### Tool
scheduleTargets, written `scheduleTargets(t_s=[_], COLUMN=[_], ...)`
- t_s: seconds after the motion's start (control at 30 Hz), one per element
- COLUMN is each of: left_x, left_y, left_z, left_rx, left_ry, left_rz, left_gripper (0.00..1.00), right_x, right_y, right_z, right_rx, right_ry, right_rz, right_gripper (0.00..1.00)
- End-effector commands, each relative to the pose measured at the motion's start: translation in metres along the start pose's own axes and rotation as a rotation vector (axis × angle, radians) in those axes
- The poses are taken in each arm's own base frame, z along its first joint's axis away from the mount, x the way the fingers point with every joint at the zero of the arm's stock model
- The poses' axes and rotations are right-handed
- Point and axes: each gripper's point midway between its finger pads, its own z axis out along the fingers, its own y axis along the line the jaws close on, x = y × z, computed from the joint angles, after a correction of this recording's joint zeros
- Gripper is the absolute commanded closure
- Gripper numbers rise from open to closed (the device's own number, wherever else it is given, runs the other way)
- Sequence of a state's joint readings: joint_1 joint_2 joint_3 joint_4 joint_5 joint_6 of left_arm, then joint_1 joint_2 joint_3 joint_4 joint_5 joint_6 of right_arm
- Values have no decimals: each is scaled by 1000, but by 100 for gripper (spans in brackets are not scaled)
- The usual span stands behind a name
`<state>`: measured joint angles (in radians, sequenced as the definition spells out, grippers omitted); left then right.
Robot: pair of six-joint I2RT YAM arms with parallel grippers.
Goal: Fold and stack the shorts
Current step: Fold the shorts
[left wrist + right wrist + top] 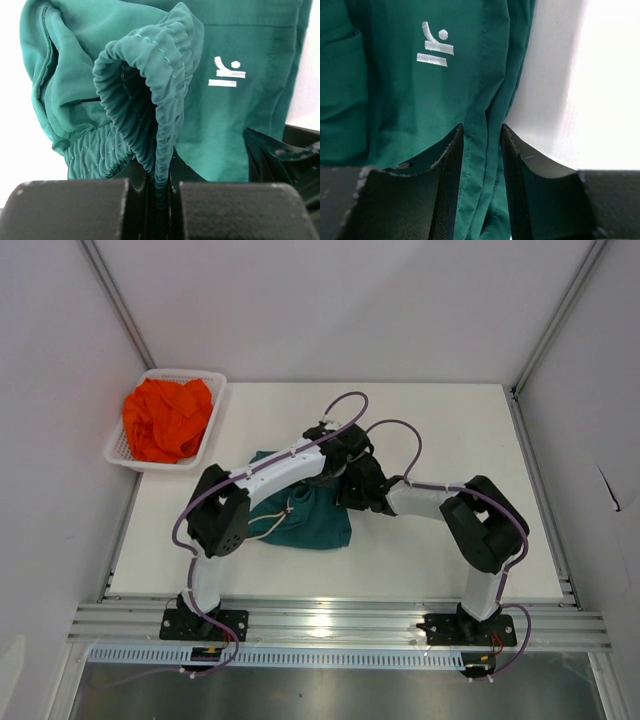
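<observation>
A: State of left end effector (159, 200)?
B: Pinched shut on teal shorts' (315, 525) elastic waistband (150, 100).
A: And right end effector (481, 145)?
B: Straddling same shorts' hem, middle of tabletop (450, 440).
A: And orange shorts (167, 420)?
B: Heaped in white basket (216, 412), far left.

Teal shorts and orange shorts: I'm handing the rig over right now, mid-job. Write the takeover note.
Left gripper: shut on the teal shorts at the elastic waistband.
Right gripper: straddles the same pair's side edge; whether it is clamped is unclear.
The teal shorts lie on the table. The orange shorts sit bunched in the white basket.
Done: teal pair out on the table.
Left: finish folding it, fetch and fold the orange pair, stack both.
</observation>
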<state>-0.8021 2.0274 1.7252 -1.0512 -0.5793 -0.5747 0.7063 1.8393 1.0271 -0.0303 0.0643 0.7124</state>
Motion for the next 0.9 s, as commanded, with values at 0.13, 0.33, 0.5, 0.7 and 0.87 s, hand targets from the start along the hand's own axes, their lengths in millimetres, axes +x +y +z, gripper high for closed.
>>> scheduleTargets(t_s=[0.13,0.33,0.5,0.7,0.87], left_x=[-18,-15,-9,-21,-58], left_y=[-25,-45,-65,-76,-49], left_z=[-11,3,13,4,-42], left_rx=[103,137,200,281,378], left_ry=[-41,-19,1,-32,-120], left_rz=[-46,-49,-58,-93,-164], left_gripper=[100,100,100,26,1], right_x=[26,28,25,23,19], right_y=[-43,-49,-57,-66,-71], right_z=[3,1,-4,-10,-18], right_rx=[130,151,173,192,196], right_ry=[61,64,51,35,18], right_rz=[7,-3,-5,2,13], right_gripper=[61,61,61,59,55])
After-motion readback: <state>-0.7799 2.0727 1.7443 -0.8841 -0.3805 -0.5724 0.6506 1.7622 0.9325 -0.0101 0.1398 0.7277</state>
